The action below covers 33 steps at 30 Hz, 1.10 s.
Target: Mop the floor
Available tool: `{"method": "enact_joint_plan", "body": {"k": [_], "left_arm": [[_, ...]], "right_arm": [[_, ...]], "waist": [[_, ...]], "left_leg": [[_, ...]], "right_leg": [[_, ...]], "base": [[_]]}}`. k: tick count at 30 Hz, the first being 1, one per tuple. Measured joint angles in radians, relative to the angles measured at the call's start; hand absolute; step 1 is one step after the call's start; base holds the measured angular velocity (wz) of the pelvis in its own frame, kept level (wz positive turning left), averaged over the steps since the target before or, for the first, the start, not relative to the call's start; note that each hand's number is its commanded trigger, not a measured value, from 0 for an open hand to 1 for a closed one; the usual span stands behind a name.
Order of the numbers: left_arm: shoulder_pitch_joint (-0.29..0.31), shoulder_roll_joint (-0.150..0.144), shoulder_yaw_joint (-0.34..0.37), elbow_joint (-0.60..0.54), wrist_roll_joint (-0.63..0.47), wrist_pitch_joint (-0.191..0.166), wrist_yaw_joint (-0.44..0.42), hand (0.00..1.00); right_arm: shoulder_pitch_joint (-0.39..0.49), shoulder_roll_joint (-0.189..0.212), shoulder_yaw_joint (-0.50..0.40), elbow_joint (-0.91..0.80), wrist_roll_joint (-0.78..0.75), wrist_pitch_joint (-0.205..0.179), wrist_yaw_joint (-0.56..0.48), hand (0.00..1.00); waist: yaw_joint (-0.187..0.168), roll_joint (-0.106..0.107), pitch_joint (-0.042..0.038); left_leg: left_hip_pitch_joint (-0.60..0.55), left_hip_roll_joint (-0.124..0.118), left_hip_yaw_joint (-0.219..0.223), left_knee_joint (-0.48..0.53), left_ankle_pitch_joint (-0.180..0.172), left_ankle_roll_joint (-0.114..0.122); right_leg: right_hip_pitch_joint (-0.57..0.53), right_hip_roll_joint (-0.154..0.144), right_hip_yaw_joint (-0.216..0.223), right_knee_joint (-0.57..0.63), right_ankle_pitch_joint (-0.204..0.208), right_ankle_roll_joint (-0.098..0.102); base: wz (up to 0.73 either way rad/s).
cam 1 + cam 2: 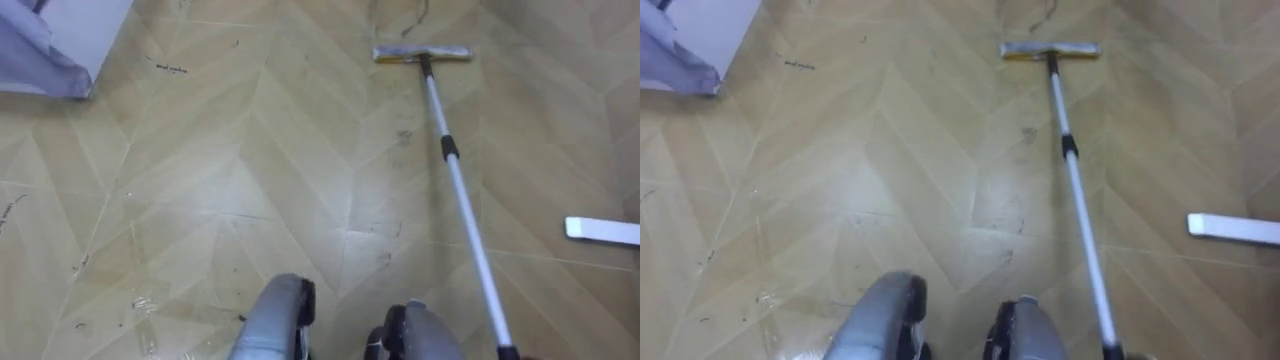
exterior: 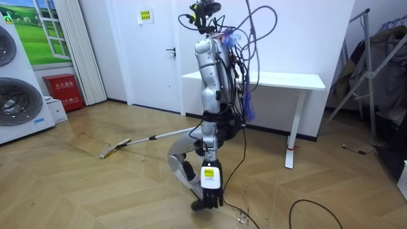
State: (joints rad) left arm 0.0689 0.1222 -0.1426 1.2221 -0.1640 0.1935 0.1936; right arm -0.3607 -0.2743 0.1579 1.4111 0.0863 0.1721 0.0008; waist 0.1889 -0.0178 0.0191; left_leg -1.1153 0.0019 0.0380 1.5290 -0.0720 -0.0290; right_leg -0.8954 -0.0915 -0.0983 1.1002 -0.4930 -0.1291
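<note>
Herringbone wood floor [image 1: 200,200] carries the mop [image 1: 455,170], head flat well ahead, pole running back to the robot's right side, grip there impossible to tell, left hand [image 2: 211,184] hanging slack and empty; a one-sided push could tip the head or swing the pole into the white bar [image 1: 600,230].

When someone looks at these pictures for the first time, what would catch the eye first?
The eye goes first to the long mop, which reaches forward from the robot's right side across the herringbone wooden floor, its flat head resting at the far end. In the room view the robot stands in the middle of the room, with a white table behind it and washing machines at the room view's left.
</note>
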Motion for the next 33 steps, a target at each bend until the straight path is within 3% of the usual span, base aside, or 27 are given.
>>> {"method": "enact_joint_plan", "body": {"k": [2, 3, 4, 5, 6, 7, 8, 9, 10, 11, 12, 14, 15, 17, 19, 21, 22, 23, 24, 25, 27, 28, 29, 30, 31, 32, 33], "left_arm": [[0.0, 0.0, 0.001, 0.0, 0.006, -0.022, -0.009, 0.0], [0.003, 0.005, -0.002, -0.003, 0.011, -0.027, -0.019, 0.0], [-0.011, 0.031, -0.024, 0.008, 0.017, -0.022, -0.034, 0.0], [-0.029, 0.053, -0.039, 0.02, 0.029, -0.021, -0.04, 0.0], [-0.076, 0.083, -0.059, 0.046, 0.067, -0.032, -0.048, 0.0], [-0.097, 0.074, -0.069, 0.043, 0.091, -0.042, -0.05, 0.0], [-0.087, 0.043, -0.076, 0.025, 0.098, -0.064, -0.065, 0.0], [-0.082, 0.017, -0.079, 0.036, 0.097, -0.061, -0.082, 0.0], [-0.085, 0.011, -0.075, 0.046, 0.096, -0.053, -0.089, 0.0], [-0.087, 0.017, -0.058, 0.052, 0.094, -0.047, -0.091, 0.0], [-0.071, 0.031, -0.053, 0.048, 0.096, -0.048, -0.081, 0.0], [-0.046, 0.035, -0.017, 0.03, 0.092, -0.048, -0.059, 0.0], [-0.041, 0.042, -0.017, 0.015, 0.092, -0.048, -0.048, 0.0], [-0.041, 0.047, -0.017, -0.01, 0.097, -0.052, -0.044, 0.0], [-0.035, 0.034, -0.014, -0.014, 0.131, -0.044, -0.048, 0.0], [-0.024, 0.028, -0.008, -0.022, 0.115, -0.023, -0.045, 0.0], [-0.023, 0.028, 0.001, -0.025, 0.101, -0.003, -0.034, 0.0], [-0.024, 0.029, 0.009, -0.027, 0.093, 0.0, -0.026, 0.0], [-0.026, 0.035, 0.021, -0.027, 0.078, 0.0, -0.006, 0.0], [-0.026, 0.041, 0.019, -0.036, 0.05, 0.0, 0.02, 0.0], [-0.033, 0.049, 0.016, -0.078, 0.026, 0.0, 0.051, 0.0], [-0.043, 0.058, 0.003, -0.11, 0.016, -0.005, 0.066, 0.0], [-0.044, 0.063, 0.0, -0.123, 0.017, -0.007, 0.068, 0.0], [-0.043, 0.066, -0.002, -0.128, 0.018, -0.008, 0.068, 0.0], [-0.036, 0.062, -0.007, -0.132, 0.02, -0.006, 0.065, 0.0], [-0.013, 0.048, -0.023, -0.144, 0.024, -0.003, 0.053, 0.0], [0.006, 0.04, -0.028, -0.145, 0.031, -0.009, 0.028, 0.0]], "right_arm": [[-0.034, -0.009, 0.014, -0.003, 0.005, -0.004, 0.025, 1.0], [-0.027, -0.018, 0.021, -0.001, 0.022, -0.003, 0.036, 1.0], [0.011, -0.026, 0.045, 0.017, 0.079, -0.004, 0.046, 1.0], [0.039, -0.025, 0.055, 0.028, 0.12, -0.006, 0.045, 1.0], [0.097, -0.033, 0.056, 0.054, 0.176, -0.003, 0.053, 1.0], [0.118, -0.057, 0.057, 0.059, 0.187, -0.004, 0.057, 1.0], [0.15, -0.111, 0.068, 0.062, 0.19, 0.0, 0.061, 1.0], [0.169, -0.14, 0.087, 0.054, 0.189, -0.007, 0.062, 1.0], [0.189, -0.161, 0.088, 0.051, 0.189, -0.01, 0.061, 1.0], [0.229, -0.158, 0.094, 0.054, 0.187, -0.006, 0.052, 1.0], [0.276, -0.138, 0.105, 0.053, 0.186, -0.003, 0.035, 1.0], [0.333, -0.102, 0.129, 0.034, 0.196, 0.029, 0.012, 1.0], [0.364, -0.068, 0.129, 0.021, 0.197, 0.049, -0.002, 1.0], [0.391, -0.018, 0.111, 0.014, 0.2, 0.055, -0.008, 1.0], [0.379, 0.016, 0.094, 0.023, 0.186, 0.076, -0.007, 1.0], [0.331, 0.018, 0.094, 0.031, 0.167, 0.1, -0.004, 1.0], [0.288, 0.011, 0.089, 0.036, 0.142, 0.117, -0.009, 1.0], [0.261, 0.007, 0.081, 0.04, 0.131, 0.13, -0.011, 1.0], [0.196, -0.003, 0.067, 0.044, 0.098, 0.151, -0.012, 1.0], [0.122, -0.017, 0.058, 0.047, 0.085, 0.153, -0.014, 1.0], [0.012, -0.046, 0.054, 0.029, 0.091, 0.146, -0.006, 1.0], [-0.06, -0.051, 0.054, 0.027, 0.106, 0.126, 0.001, 1.0], [-0.093, -0.052, 0.054, 0.026, 0.108, 0.108, 0.003, 1.0], [-0.142, -0.059, 0.053, 0.022, 0.132, 0.068, 0.009, 1.0], [-0.15, -0.061, 0.054, 0.017, 0.149, 0.058, 0.013, 1.0], [-0.146, -0.069, 0.055, 0.013, 0.175, 0.057, 0.017, 1.0], [-0.119, -0.073, 0.055, 0.004, 0.198, 0.066, 0.019, 1.0]], "waist": [[0.001, 0.002, -0.0051], [-0.003, 0.028, -0.017], [-0.038, 0.022, -0.0099], [-0.051, 0.008, -0.0049], [-0.061, -0.018, -0.0084], [-0.064, -0.007, -0.0049], [-0.038, 0.034, -0.0076], [-0.041, 0.07, -0.0197], [-0.046, 0.078, -0.0195], [-0.054, 0.067, -0.0118], [-0.068, 0.073, -0.0118], [-0.078, 0.096, -0.0134], [-0.103, 0.103, -0.0134], [-0.129, 0.102, -0.0132], [-0.125, 0.1, -0.0095], [-0.123, 0.092, -0.0035], [-0.125, 0.088, 0.002], [-0.124, 0.084, 0.0032], [-0.118, 0.062, 0.0097], [-0.107, 0.037, 0.0103], [-0.085, 0.007, 0.0129], [-0.052, -0.013, 0.0256], [-0.042, -0.028, 0.0344], [-0.029, -0.053, 0.0478], [-0.022, -0.058, 0.0486], [-0.009, -0.055, 0.0477], [-0.009, -0.042, 0.0414]], "left_leg": [[0.08, -0.005, -0.009, -0.321, -0.05, 0.023], [0.161, 0.001, -0.014, -0.559, -0.092, 0.044], [0.188, -0.016, -0.004, -0.59, -0.151, 0.068], [0.175, -0.024, 0.025, -0.538, -0.184, 0.071], [0.117, 0.003, 0.079, -0.423, -0.237, 0.067], [0.088, 0.014, 0.078, -0.362, -0.254, 0.056], [0.083, 0.039, 0.062, -0.296, -0.322, 0.031], [0.114, 0.031, 0.059, -0.318, -0.38, 0.07], [0.133, 0.015, 0.062, -0.343, -0.398, 0.109], [0.176, -0.04, 0.059, -0.377, -0.416, 0.141], [0.218, -0.071, 0.041, -0.398, -0.434, 0.161], [0.277, -0.088, 0.017, -0.447, -0.453, 0.168], [0.313, -0.093, 0.013, -0.492, -0.449, 0.179], [0.361, -0.124, -0.019, -0.552, -0.446, 0.185], [0.451, -0.155, -0.083, -0.617, -0.456, 0.186], [0.526, -0.176, -0.122, -0.648, -0.456, 0.183], [0.55, -0.179, -0.119, -0.604, -0.453, 0.159], [0.544, -0.179, -0.103, -0.556, -0.438, 0.125], [0.504, -0.161, -0.042, -0.41, -0.361, 0.008], [0.425, -0.144, 0.005, -0.256, -0.187, -0.05], [0.281, -0.114, 0.051, -0.073, 0.059, -0.028], [0.163, -0.074, 0.05, 0.056, 0.036, -0.001], [0.108, -0.048, 0.049, 0.099, 0.022, 0.016], [0.026, -0.003, 0.039, 0.1, -0.01, 0.032], [0.003, 0.016, 0.037, 0.054, -0.027, 0.036], [0.016, 0.044, 0.04, -0.14, -0.053, 0.039], [0.082, 0.057, 0.047, -0.421, -0.056, 0.037]], "right_leg": [[0.015, -0.001, -0.001, -0.065, -0.009, 0.06], [0.03, 0.005, -0.002, -0.05, -0.017, 0.135], [0.078, -0.013, 0.032, 0.106, -0.065, 0.167], [0.12, -0.032, 0.046, 0.168, -0.099, 0.165], [0.155, -0.057, 0.071, 0.2, -0.265, 0.146], [0.155, -0.05, 0.056, 0.213, -0.288, 0.146], [0.144, -0.026, 0.073, 0.203, -0.293, 0.15], [0.161, -0.029, 0.1, 0.153, -0.256, 0.149], [0.165, -0.032, 0.107, 0.143, -0.223, 0.161], [0.139, -0.044, 0.122, 0.205, -0.147, 0.139], [0.093, -0.042, 0.119, 0.269, -0.075, 0.132], [0.006, -0.009, 0.1, 0.263, -0.041, 0.145], [-0.05, -0.002, 0.082, 0.192, -0.015, 0.152], [-0.1, 0.009, 0.055, 0.015, 0.035, 0.136], [-0.103, 0.05, 0.011, -0.203, 0.132, 0.096], [-0.056, 0.067, -0.048, -0.304, 0.196, 0.061], [-0.019, 0.071, -0.044, -0.298, 0.228, 0.034], [-0.003, 0.06, -0.049, -0.281, 0.226, 0.034], [0.021, 0.03, -0.061, -0.231, 0.22, 0.028], [0.031, 0.012, -0.061, -0.183, 0.169, 0.018], [0.046, -0.006, -0.056, -0.145, 0.115, 0.026], [0.056, -0.007, -0.056, -0.134, 0.092, 0.024], [0.067, -0.006, -0.053, -0.135, 0.082, 0.025], [0.105, -0.011, -0.048, -0.155, 0.065, 0.038], [0.137, -0.013, -0.05, -0.174, 0.057, 0.05], [0.209, -0.015, -0.049, -0.214, 0.04, 0.076], [0.287, -0.017, -0.053, -0.252, 0.011, 0.102]], "base": [[-0.1], [0.77], [1.17], [1.77], [1.44], [0.87], [-0.16], [-0.56], [-0.59], [-0.55], [-0.73], [-0.63], [-0.34], [-0.27], [-0.58], [-0.53], [-0.3], [-0.08], [-0.05], [0.0], [0.13], [0.06], [0.0], [0.17], [0.4], [0.6], [0.61]]}}
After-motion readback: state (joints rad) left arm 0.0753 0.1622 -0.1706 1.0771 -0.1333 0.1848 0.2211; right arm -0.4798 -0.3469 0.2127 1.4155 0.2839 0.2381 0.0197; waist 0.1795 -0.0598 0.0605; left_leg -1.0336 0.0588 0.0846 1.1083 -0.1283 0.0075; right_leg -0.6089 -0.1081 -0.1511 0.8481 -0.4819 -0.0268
